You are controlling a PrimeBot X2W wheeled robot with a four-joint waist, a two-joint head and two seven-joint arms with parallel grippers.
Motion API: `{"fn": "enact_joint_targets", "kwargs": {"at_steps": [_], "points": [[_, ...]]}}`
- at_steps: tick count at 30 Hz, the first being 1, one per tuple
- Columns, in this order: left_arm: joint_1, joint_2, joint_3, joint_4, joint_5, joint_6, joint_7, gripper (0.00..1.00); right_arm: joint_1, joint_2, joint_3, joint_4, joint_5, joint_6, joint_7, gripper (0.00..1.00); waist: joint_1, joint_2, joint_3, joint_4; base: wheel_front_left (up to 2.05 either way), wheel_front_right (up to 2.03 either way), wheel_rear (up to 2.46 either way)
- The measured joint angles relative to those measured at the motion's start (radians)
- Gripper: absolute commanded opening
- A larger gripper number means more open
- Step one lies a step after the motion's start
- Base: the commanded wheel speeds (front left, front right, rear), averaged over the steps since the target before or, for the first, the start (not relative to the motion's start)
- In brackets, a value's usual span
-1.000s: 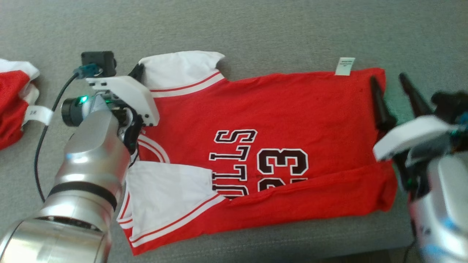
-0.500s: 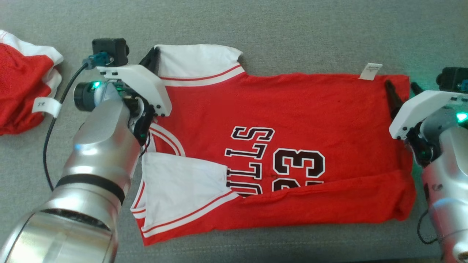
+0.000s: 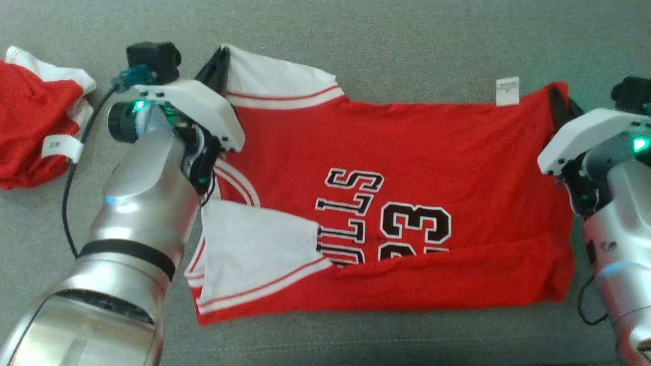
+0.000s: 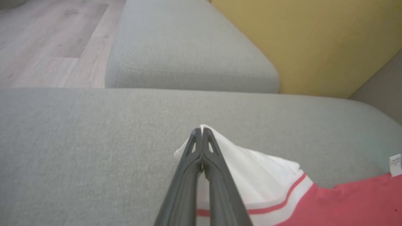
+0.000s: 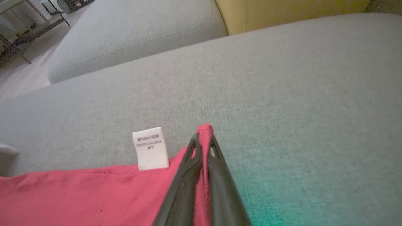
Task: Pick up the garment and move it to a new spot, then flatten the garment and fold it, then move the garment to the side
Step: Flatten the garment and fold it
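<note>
Right fingers (image 5: 181,188) have closed, joining left fingers (image 4: 183,182) on one garment (image 3: 432,152).

The garment (image 3: 407,152) lies spread on the sofa seat (image 3: 356,30) between our two pairs of jaws. Our left jaws are closed on the corner of the far sleeve (image 3: 274,76). Our right jaws pinch the far hem corner at the other end. The label (image 3: 507,91) sticks out from the far edge, just left of our right jaws. The garment's near edge is folded over on itself, nearer to us than both jaws. A second garment (image 3: 30,132) is heaped well left of our left jaws. Beyond the left jaws sits another cushion (image 4: 188,53), with floor (image 4: 47,40) to its left.
</note>
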Motion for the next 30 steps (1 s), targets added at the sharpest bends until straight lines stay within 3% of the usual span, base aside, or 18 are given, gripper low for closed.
{"fn": "enact_joint_targets", "kwargs": {"at_steps": [9, 20, 30], "points": [[0.103, 0.042, 0.067, -0.248, 0.01, 0.0, -0.005, 0.0, 0.028, -0.055, 0.039, -0.121, 0.089, 0.0, -0.023, 0.0, 0.0, 0.0, -0.014, 0.013, 0.0, 0.0, 0.0], [0.398, 0.093, 0.11, -0.586, 0.051, 0.002, -0.005, 0.0, 0.25, -0.068, 0.062, -0.343, 0.231, 0.0, 0.03, 0.0, 0.0, 0.0, -0.046, 0.019, 0.0, 0.0, 0.0], [0.742, 0.159, 0.129, -0.921, 0.047, 0.063, 0.012, 0.0, 0.422, -0.076, 0.016, -0.474, 0.204, 0.0, 0.067, 0.0, 0.0, 0.0001, -0.075, 0.004, 0.0, 0.0, 0.0]]}}
